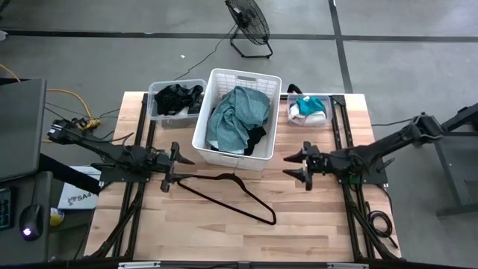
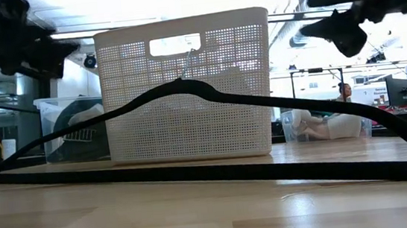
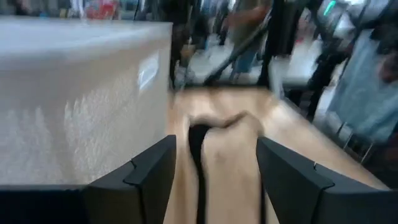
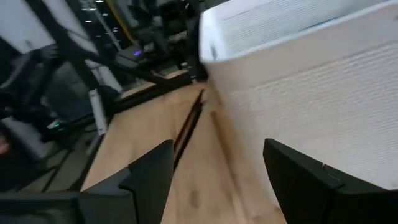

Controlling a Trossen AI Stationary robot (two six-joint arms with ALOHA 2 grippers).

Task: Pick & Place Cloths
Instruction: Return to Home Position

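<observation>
Filling the white basket at the table's far middle, a large teal-green cloth is lying heaped, with a black piece showing at its near edge. More black cloths are sitting in the left transparent bin, just beside the basket. The white and bright teal pieces are sitting in the right transparent bin on the basket's other side.

A thin black hanger is lying flat on the wooden table in front of the basket, between the two arms, and neither arm is touching it.

The left gripper is hovering above the table near the basket's left front corner. Its jaws are standing released and wide, gripping nothing; its wrist view is showing only table and hanger through the gap. The right gripper is hovering near the basket's right front corner, jaws likewise released and empty. The two grippers are pointing toward each other.

A fan is standing on the floor beyond the table.
</observation>
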